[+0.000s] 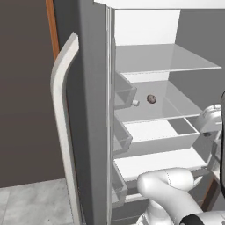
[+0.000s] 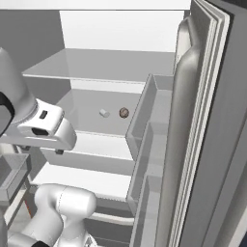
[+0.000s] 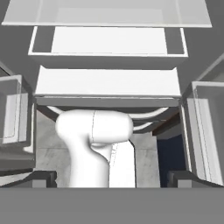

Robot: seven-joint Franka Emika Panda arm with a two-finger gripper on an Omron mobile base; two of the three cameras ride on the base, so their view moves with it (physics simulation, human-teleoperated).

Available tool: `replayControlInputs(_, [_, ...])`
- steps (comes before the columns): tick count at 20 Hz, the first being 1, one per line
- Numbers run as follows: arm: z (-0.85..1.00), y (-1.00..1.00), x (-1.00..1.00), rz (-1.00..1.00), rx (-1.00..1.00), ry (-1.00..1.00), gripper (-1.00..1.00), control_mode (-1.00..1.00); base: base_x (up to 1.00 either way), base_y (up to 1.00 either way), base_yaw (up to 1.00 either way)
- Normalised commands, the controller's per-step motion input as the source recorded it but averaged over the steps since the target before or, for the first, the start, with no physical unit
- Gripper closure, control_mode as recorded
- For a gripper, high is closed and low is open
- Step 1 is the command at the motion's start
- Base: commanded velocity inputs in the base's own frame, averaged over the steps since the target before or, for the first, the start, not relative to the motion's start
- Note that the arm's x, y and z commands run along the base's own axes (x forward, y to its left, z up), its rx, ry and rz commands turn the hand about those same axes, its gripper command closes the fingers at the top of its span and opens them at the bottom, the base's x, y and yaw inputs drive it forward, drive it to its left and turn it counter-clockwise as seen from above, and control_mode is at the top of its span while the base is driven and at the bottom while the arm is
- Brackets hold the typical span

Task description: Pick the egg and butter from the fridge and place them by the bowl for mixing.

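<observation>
jaws: spread wide, holding and touching nothing | gripper: pointing down before the tall grey fridge, doors open | tiny brownish speckled egg: on middle glass shelf, beside small pale block

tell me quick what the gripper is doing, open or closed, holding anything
Gripper: open, jaws wide apart, nothing between them; the egg sits on a fridge shelf.

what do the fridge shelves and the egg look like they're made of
Shelves: look like clear glass or plastic, glossy, since the fridge back wall shows faintly through them. Egg: brownish speckled, matte shell by its look; too small to tell more.
</observation>
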Motion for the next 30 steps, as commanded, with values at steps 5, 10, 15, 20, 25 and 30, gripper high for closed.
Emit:
replayControlInputs(5, [-0.01, -0.02, 0.35, 0.0, 0.0, 0.0, -1.0, -1.0, 0.34, 0.0, -0.01])
replayControlInputs(10, [0.0, -0.15, 0.82, 0.04, 0.01, -0.13, -1.0, -1.0, 0.0, 0.0, 0.0])
replayControlInputs(15, [-0.23, -0.07, 0.22, 0.03, 0.0, -0.31, -1.0, -1.0, 0.0, 0.0, 0.0])
replayControlInputs(20, [-0.39, -0.04, 0.24, 0.0, 0.0, -0.22, -1.0, -1.0, 0.0, 0.0, 0.0])
replayControlInputs(25, [-0.02, -0.14, 0.4, -0.01, 0.04, -0.02, -1.0, -1.0, 0.0, 0.0, 0.0])
replayControlInputs(30, [0.0, -0.02, 0.46, -0.01, 0.01, 0.0, -1.0, -1.0, 0.0, 0.0, 0.0])
